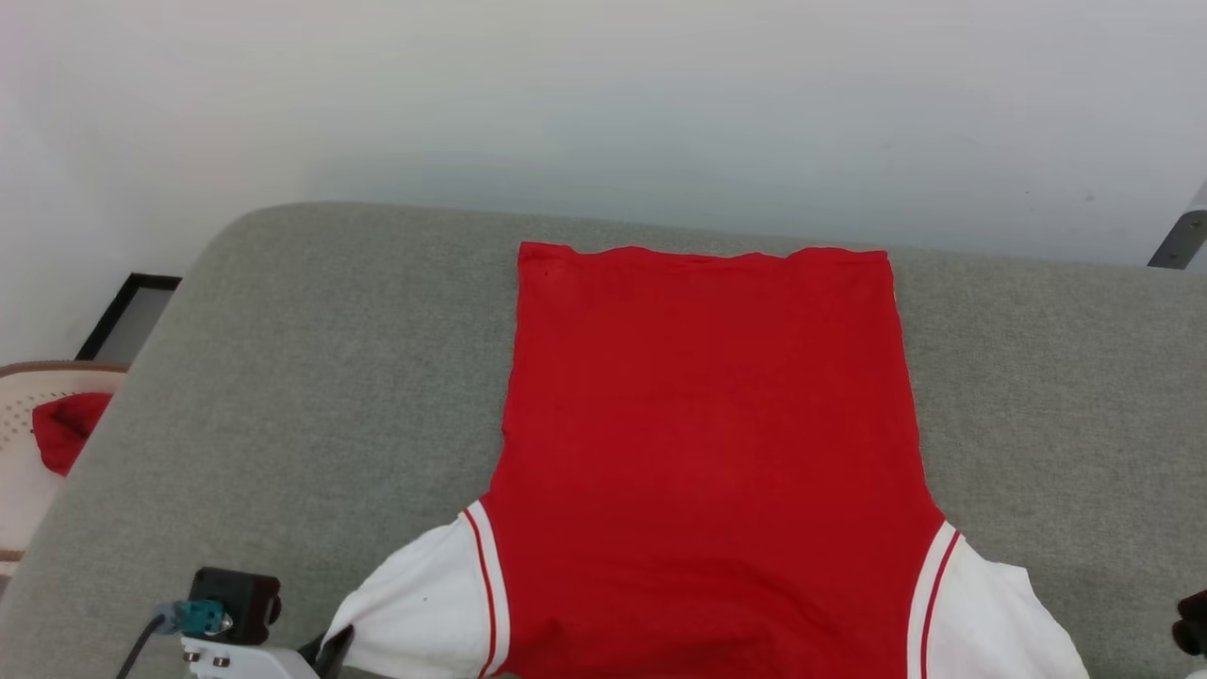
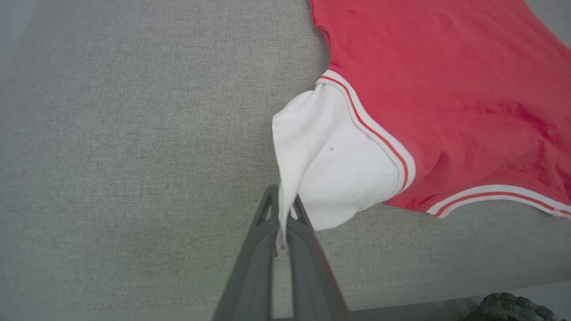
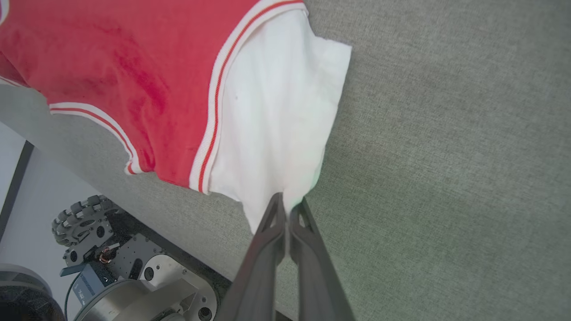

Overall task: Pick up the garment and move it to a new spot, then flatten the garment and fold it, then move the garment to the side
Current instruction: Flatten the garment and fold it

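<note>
**Status: both grippers clamped on the sleeves, garment flat on the surface**

1. Garment position. The garment (image 1: 707, 424) lies spread on the grey fabric-covered surface (image 1: 330, 377), plain red side up. Its straight hem runs parallel to the far edge of the surface and just short of it. The two white sleeves lie at the near edge, and the collar end stops short of that edge. Side to side, the garment sits near the middle of the surface, with bare grey fabric along both flanks.

2. Left gripper (image 2: 283, 198). The jaws are closed together on the outer edge of the left sleeve (image 2: 334, 151). A narrow fold of white cloth is pinched between the two dark fingers, and the sleeve edge is drawn taut toward them. The gripper is near the near-left corner of the surface.

3. Right gripper (image 3: 291, 199). The jaws are closed together on the outer corner of the right sleeve (image 3: 276, 111), with white cloth gathered between the fingertips. The red-and-white striped trim (image 3: 214, 111) marks where the sleeve joins the red body.

4. Surroundings. Off the left edge of the surface stands a beige perforated basket (image 1: 24, 401) holding a small red cloth (image 1: 66, 429). The robot's wheeled base (image 3: 134, 276) is below the near edge.
</note>
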Robot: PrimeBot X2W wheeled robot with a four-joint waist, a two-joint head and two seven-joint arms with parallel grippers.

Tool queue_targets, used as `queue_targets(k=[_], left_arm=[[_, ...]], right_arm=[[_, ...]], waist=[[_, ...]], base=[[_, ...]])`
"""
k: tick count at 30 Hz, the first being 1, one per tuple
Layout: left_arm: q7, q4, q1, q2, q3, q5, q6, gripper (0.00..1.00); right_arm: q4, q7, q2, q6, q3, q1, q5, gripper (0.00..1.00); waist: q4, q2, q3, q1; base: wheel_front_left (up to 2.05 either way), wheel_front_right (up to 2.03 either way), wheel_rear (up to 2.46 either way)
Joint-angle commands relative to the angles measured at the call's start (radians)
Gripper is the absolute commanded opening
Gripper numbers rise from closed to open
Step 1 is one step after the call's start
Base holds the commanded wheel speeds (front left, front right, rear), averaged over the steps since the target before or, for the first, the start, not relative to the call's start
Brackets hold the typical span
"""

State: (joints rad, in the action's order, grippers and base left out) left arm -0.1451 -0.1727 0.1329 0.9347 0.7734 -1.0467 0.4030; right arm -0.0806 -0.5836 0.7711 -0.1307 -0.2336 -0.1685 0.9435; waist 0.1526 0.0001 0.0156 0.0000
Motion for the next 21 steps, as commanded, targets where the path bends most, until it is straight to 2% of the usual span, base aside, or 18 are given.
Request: queue_targets(k=[1,2,3,4,5,6,13,21], left_arm=[[0.007,0.009,0.005,-0.007,0.000,0.004,-0.004,0.00],[0.007,0.015,0.007,-0.014,0.002,0.004,-0.007,0.00],[0.007,0.020,0.009,-0.018,0.003,0.004,-0.008,0.00],[0.010,0.024,0.011,-0.022,0.003,0.005,-0.007,0.00],[0.013,0.029,0.013,-0.027,0.003,0.005,-0.006,0.00],[0.015,0.033,0.016,-0.031,0.004,0.007,-0.007,0.00],[0.033,0.047,0.026,-0.052,-0.002,0.012,-0.001,0.00],[0.049,0.041,0.036,-0.071,-0.010,0.012,0.004,0.00]], right_arm=[[0.004,-0.007,-0.010,0.000,-0.005,0.012,-0.012,0.00],[0.003,-0.008,-0.020,0.000,-0.009,0.020,-0.020,0.08],[0.006,-0.005,-0.023,0.000,-0.007,0.027,-0.031,0.31],[0.008,-0.005,-0.027,0.000,-0.006,0.034,-0.042,0.42],[0.011,-0.008,-0.033,0.000,-0.008,0.037,-0.049,0.67],[0.011,-0.011,-0.039,0.000,-0.009,0.040,-0.056,1.00],[-0.027,-0.038,-0.037,0.000,0.034,0.053,-0.073,1.00],[-0.152,-0.105,-0.044,0.000,0.162,0.077,-0.116,1.00]], waist=[[-0.001,-0.0001,0.002,0.0000],[-0.002,-0.0001,0.003,0.0000],[-0.003,-0.0001,0.005,0.0000],[-0.005,-0.0001,0.008,0.0000],[-0.005,-0.0001,0.010,0.0000],[-0.005,-0.0001,0.013,0.0000],[-0.004,-0.0001,0.031,0.0000],[0.003,-0.0001,0.069,0.0000]], base=[[0.00,0.00,0.00],[0.00,0.00,0.00],[0.00,0.00,0.00],[0.00,0.00,0.00],[0.00,0.00,0.00],[0.00,0.00,0.00],[0.00,0.00,0.00],[0.00,0.00,0.00]])
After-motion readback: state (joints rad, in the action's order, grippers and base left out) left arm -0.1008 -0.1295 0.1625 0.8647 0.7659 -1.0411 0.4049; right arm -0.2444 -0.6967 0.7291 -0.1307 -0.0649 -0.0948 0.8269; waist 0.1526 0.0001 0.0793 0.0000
